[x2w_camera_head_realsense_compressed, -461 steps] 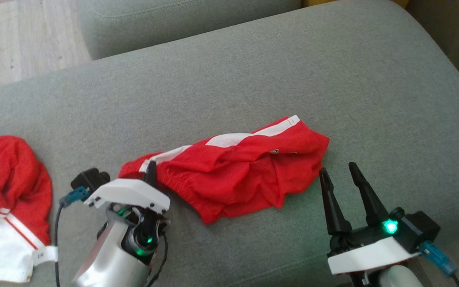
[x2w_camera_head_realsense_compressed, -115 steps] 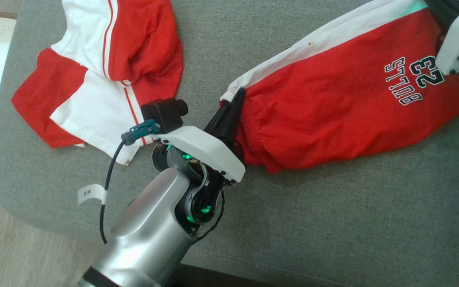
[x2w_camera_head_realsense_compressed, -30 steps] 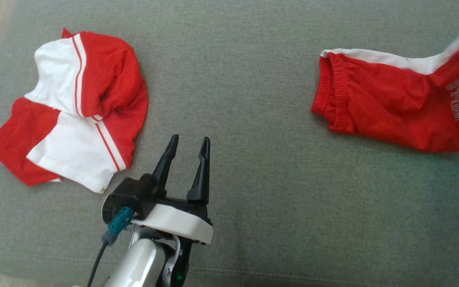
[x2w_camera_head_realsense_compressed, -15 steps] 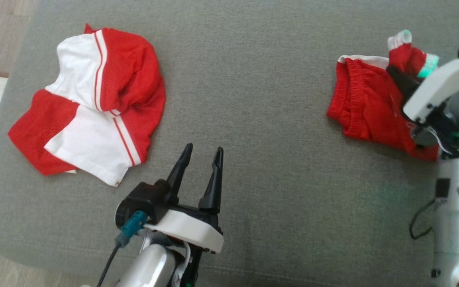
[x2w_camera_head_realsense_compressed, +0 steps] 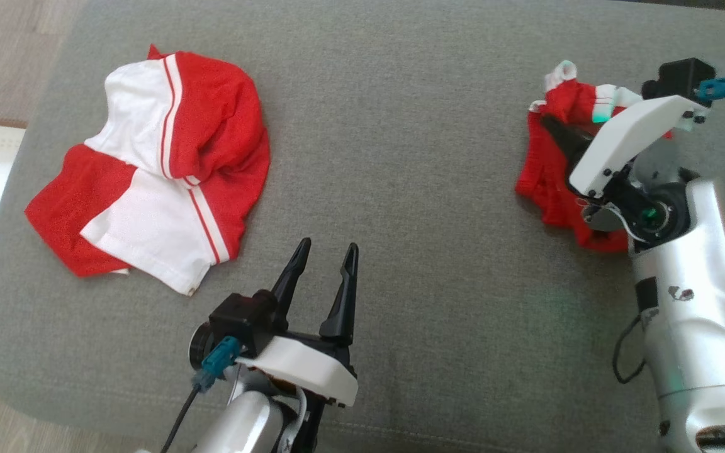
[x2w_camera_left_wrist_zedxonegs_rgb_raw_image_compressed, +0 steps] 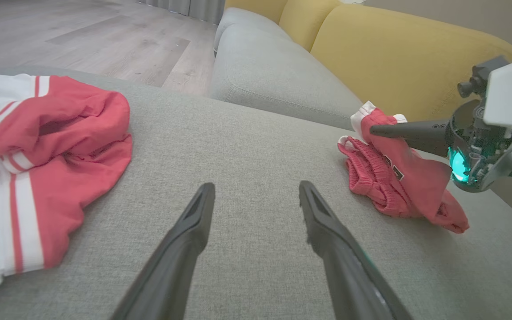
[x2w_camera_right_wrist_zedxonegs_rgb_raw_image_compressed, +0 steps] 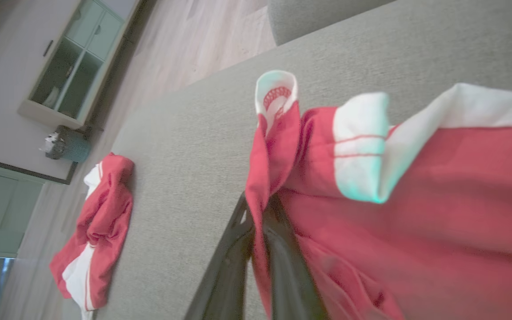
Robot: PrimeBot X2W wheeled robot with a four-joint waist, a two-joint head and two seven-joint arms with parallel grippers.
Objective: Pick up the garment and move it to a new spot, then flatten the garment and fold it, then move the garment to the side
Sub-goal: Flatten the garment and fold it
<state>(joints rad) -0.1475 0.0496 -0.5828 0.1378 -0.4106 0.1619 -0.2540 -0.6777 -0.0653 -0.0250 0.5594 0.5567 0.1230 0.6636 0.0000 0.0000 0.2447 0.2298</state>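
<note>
From the head view, the red shorts [x2w_camera_head_realsense_compressed: 548,189] lie bunched near the right end of the grey sofa [x2w_camera_head_realsense_compressed: 400,157], well apart from a red-and-white shirt [x2w_camera_head_realsense_compressed: 167,163] spread at the left end. The right claw [x2w_camera_head_realsense_compressed: 550,124] reaches over the shorts with a white-trimmed hem raised at its tip. The left claw [x2w_camera_head_realsense_compressed: 328,245] hovers low over bare cushion between the two garments, fingers spread and holding nothing.

The left wrist view shows the same spread fingers and, beyond them, the shorts in a heap with the elastic waistband lowest and a flap of cloth draped from the right claw's finger.

In the right wrist view the right claw's fingers are pressed together on a red fold of the shorts, just below a hem corner that stands up past them.

To my eye the fold is only half made. The shorts look doubled over but rumpled, not flat. Laying the held end down, smoothing the pile and shifting it aside all seem left to do.
</note>
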